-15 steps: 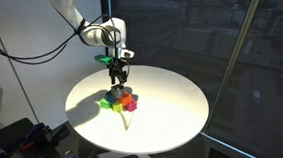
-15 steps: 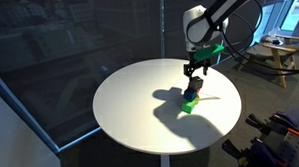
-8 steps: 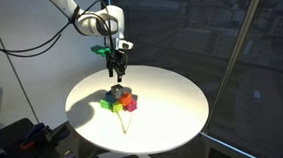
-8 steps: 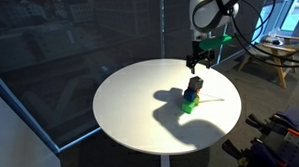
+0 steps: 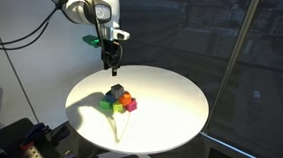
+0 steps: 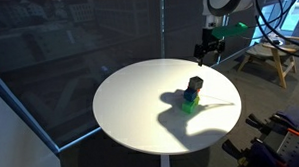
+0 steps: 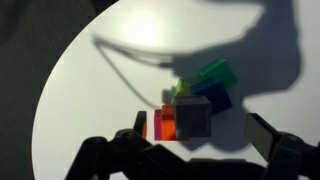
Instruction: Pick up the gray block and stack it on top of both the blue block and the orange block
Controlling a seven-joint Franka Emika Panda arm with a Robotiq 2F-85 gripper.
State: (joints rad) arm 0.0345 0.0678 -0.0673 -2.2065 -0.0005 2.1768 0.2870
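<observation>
The gray block (image 7: pixel 193 115) rests on top of the cluster, over the blue block (image 7: pixel 216 100) and the orange block (image 7: pixel 164 124). In an exterior view the gray block (image 5: pixel 115 91) is the top of the small pile. In an exterior view the pile (image 6: pixel 193 89) looks dark on top, but I can tell gray from blue there. My gripper (image 5: pixel 111 61) hangs well above the pile, also seen in an exterior view (image 6: pixel 204 58). In the wrist view my gripper (image 7: pixel 201 131) is open and empty, with its fingers wide on either side of the gray block far below.
A green cube (image 7: pixel 213 72), a yellow cube (image 7: pixel 181 89) and a pink cube (image 5: pixel 129 105) sit in the same cluster on the round white table (image 5: pixel 169 107). The green cube also shows in an exterior view (image 6: pixel 189 105). Windows surround the table.
My gripper has risen straight up from just above the pile to well above it. The gray block stays on the pile.
</observation>
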